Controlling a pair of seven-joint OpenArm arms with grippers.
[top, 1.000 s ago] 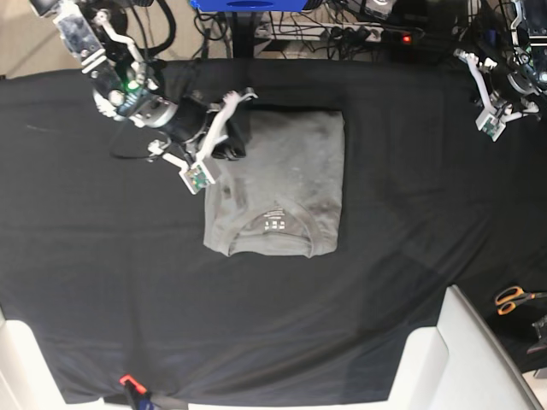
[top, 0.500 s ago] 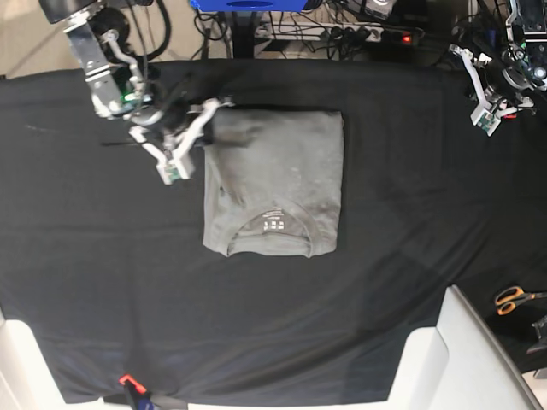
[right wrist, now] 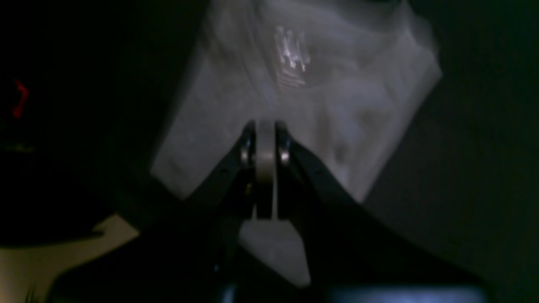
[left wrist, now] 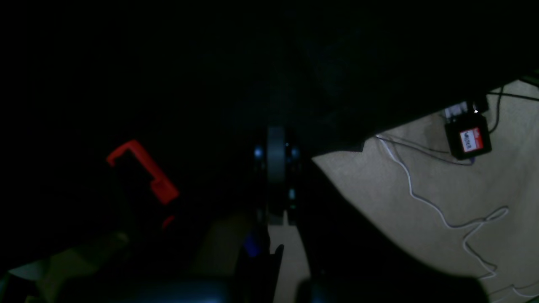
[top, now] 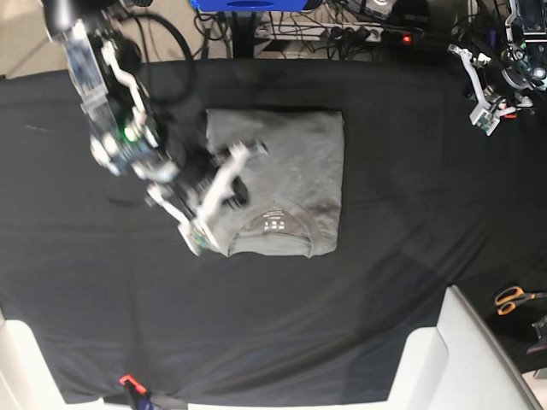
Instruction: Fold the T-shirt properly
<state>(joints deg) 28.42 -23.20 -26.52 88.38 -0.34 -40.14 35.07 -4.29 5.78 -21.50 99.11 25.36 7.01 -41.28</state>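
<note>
The T-shirt [top: 278,179] lies folded into a near-rectangular packet on the black worktop [top: 410,256], slightly toward the far edge and left of the middle in the base view. Its long axis runs from the far edge toward the near edge, with the collar and its small white label [top: 274,225] at the near end.

The right end effector [top: 215,198] sits over the packet's left side, near the near-left corner of the cloth. From it, the bulk of the T-shirt lies to the right in the base view, toward the worktop's middle. In the right wrist view the grey cloth [right wrist: 303,97] spreads ahead of the fingers, the label [right wrist: 290,57] beyond them. Its 2 dark fingers are together, so I judge it closed, though contact with the cloth cannot be told.

The left end effector [top: 487,111] is parked well apart, by the far-right corner of the worktop, and its wrist camera sees only dark cloth, floor and cables; it is closed.

Only 1 arm is within reach, the right. Any next fold would probably turn on the short axis, bringing the collar end toward the far hem, or on tidying the left edge.
</note>
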